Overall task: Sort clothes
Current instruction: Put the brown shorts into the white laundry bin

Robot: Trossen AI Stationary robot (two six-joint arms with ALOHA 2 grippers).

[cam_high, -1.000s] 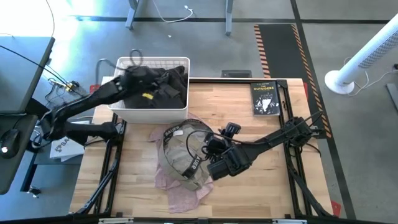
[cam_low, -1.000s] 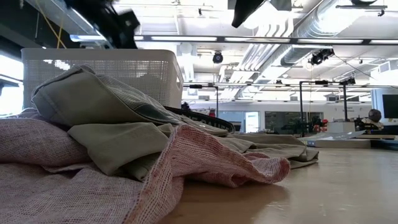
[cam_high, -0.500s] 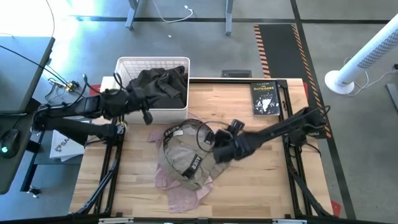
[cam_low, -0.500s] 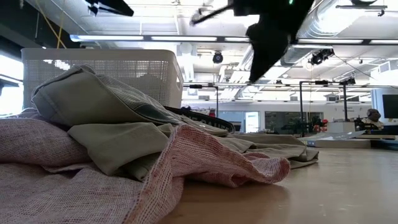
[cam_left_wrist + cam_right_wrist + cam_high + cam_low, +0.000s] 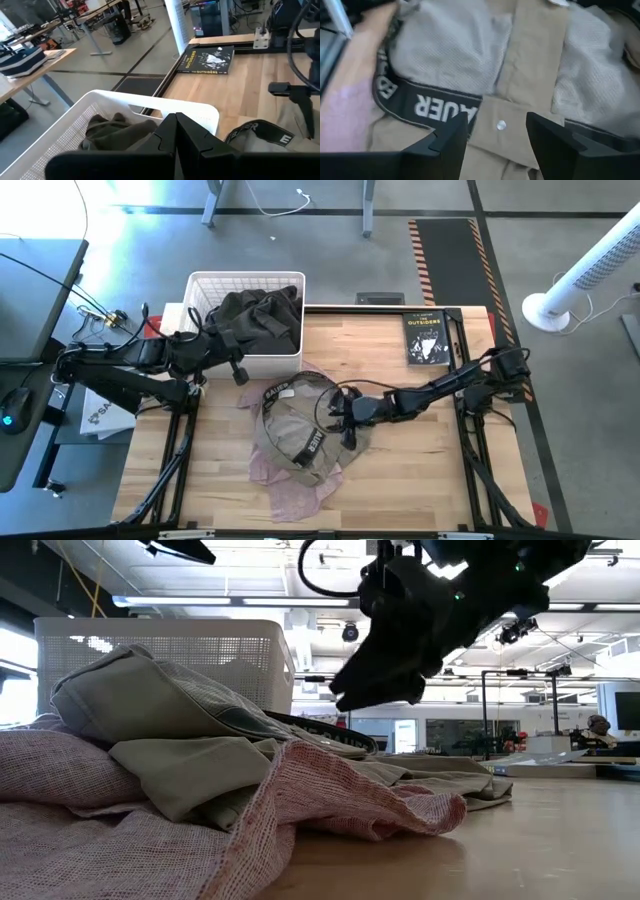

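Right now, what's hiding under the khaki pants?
A pink cloth lies under the khaki pants, peeking out at the near edge and on the left side. How far it reaches beneath them is covered, as is anything else there.

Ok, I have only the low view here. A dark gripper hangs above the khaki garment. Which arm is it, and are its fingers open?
Observer: It is the right gripper. Its fingers are open, and it hangs over the khaki garment, close to the black lettered band.
Operator: Where is the other arm? I cannot find it.
Observer: The left gripper is shut, with nothing visible between its fingers. It is by the white basket, at the wall that faces the pile.
Operator: I see only the wall of that basket. Is something inside?
Observer: Yes, dark garments are heaped in it.
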